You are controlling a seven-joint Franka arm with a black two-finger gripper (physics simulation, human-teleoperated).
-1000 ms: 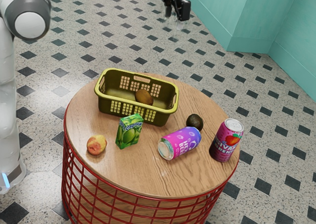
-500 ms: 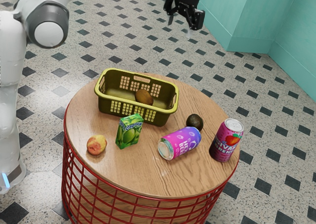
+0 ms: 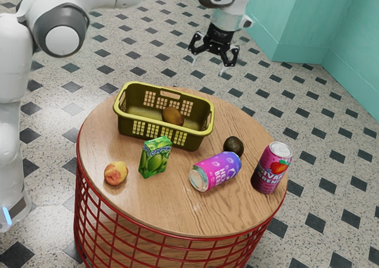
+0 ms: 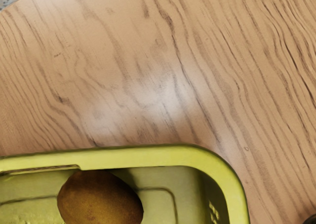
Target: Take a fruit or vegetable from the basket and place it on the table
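With my gripper [image 3: 208, 67] standing open, I judge the fruit [image 3: 173, 116] light, firm, apt to roll, best clamped across its narrower width.

Round wooden table [image 3: 142, 200], light brown with dark grain, red wire base [image 3: 195, 238]. Yellow-green basket [image 3: 126, 126] upright on far part, toward exterior view's left. Green juice box [image 3: 155, 157] standing, near side of basket. Red-yellow peach [image 3: 116, 173] at near left, just beside juice box, apart. Pink-purple can [image 3: 217, 171] on its side, right of center, silver end facing left. Dark round fruit [image 3: 233, 146] just beyond can, contact unclear. Second pink can [image 3: 272, 167] upright near right edge, strawberry on label.
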